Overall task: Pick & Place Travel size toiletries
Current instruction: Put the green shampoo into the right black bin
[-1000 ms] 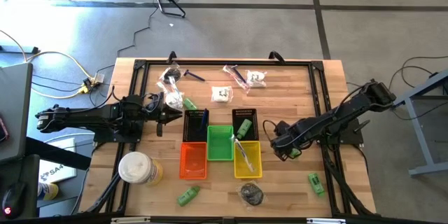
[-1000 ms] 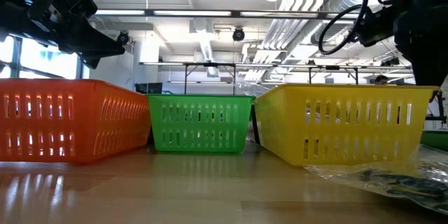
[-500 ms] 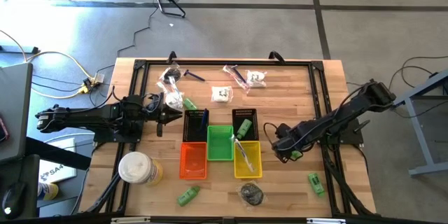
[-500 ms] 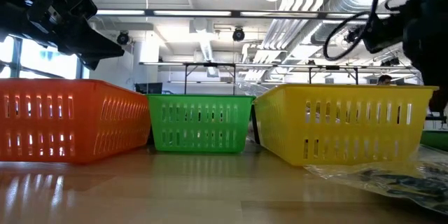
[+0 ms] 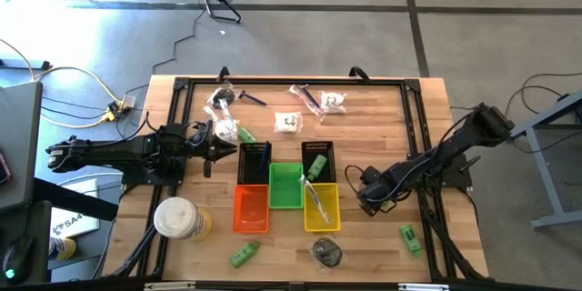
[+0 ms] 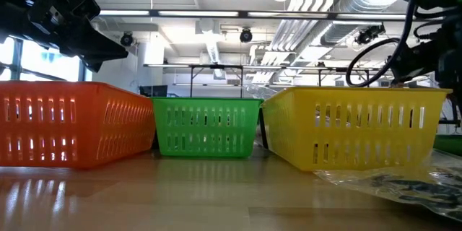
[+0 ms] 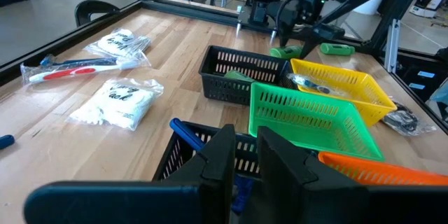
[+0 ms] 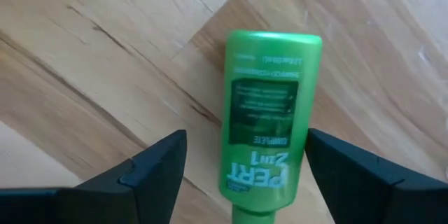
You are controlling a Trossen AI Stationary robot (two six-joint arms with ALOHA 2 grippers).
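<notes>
While left gripper (image 5: 238, 149) hovers narrow, right gripper (image 8: 238, 175) straddles green bottle (image 8: 264, 112), wide.

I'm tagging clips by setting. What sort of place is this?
Probably a robotics lab or industrial workshop: exposed ceiling ducts and strip lights overhead, a bare concrete floor with loose cables, and a wooden table carrying two robot arms.

table (image 5: 382, 127): wood, smooth | baskets (image 6: 361, 126): slotted plastic | bottle (image 8: 269, 112): glossy green plastic
</notes>
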